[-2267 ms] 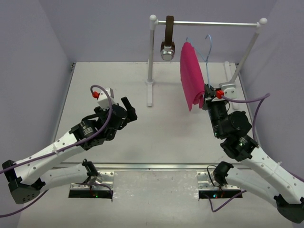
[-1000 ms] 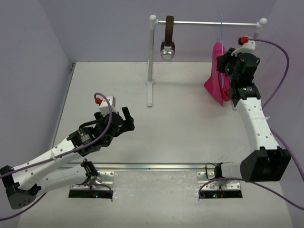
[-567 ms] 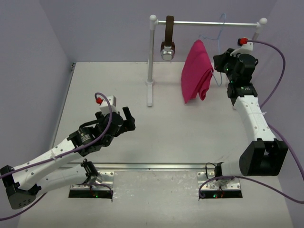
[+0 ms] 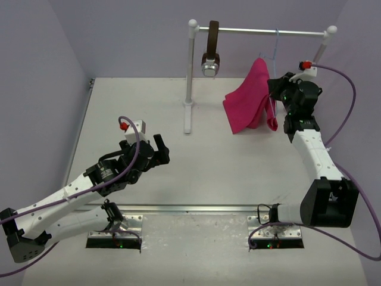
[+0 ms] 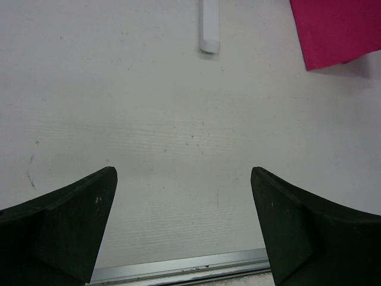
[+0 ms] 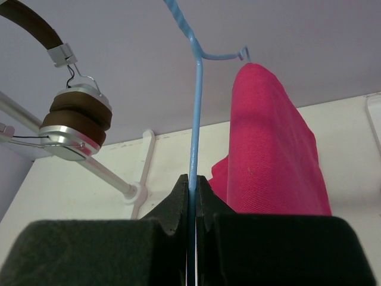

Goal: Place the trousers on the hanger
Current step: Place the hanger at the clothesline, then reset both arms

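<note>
The magenta-pink trousers (image 4: 250, 98) hang folded over the pale blue hanger (image 4: 275, 50), whose hook is at the white rail (image 4: 268, 30). In the right wrist view the hanger's thin blue wire (image 6: 194, 119) runs up from between my fingers, with the trousers (image 6: 271, 149) draped to its right. My right gripper (image 4: 275, 95) is shut on the hanger wire (image 6: 191, 182), raised beside the trousers. My left gripper (image 4: 156, 149) is open and empty low over the table; a corner of the trousers (image 5: 333, 30) shows in its view.
Brown headphones (image 4: 209, 56) with silver cups hang on the rail's left end, also in the right wrist view (image 6: 74, 122). The rack's white post (image 4: 189, 77) and foot (image 5: 209, 27) stand mid-table. A metal strip (image 5: 178, 271) edges the table's near side.
My right gripper moved the hanger with the trousers across and slightly down to the rail. The trousers have swung and now hang below the rail. The left arm drew back slightly.
</note>
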